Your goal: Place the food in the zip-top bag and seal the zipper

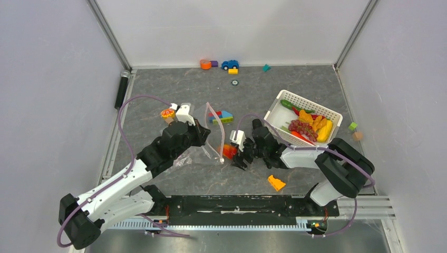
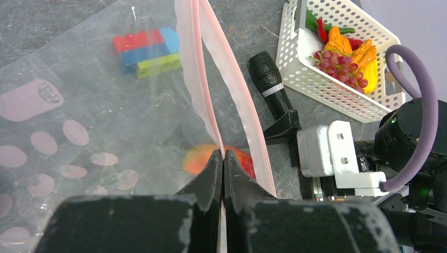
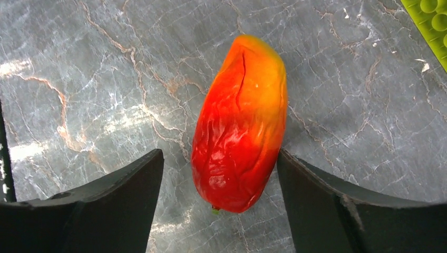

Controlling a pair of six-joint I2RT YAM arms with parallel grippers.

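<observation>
My right end effector [image 3: 219,154] stands wide open astride the orange-red, wrinkled plastic toy fruit [image 3: 240,126] and holds nothing yet. The fruit lies on the grey marbled table [image 3: 79,79] at the centre of the right wrist view. The finger at the frame's right looks to touch it; the other stands apart.

My left end effector [image 2: 222,157] is pinched tight on the thin pale-pink zipper strip [image 2: 196,79] of the clear, floppy, pink-dotted zip-top bag [image 2: 79,105], holding its mouth up near the middle of the top view, with the fruit just beside it.

I judge I should centre first, so both fingers meet the fruit's flanks together. Then I close gently across its narrow width, lift, and carry it between the bag's lips, my left holding the mouth steady.
</observation>
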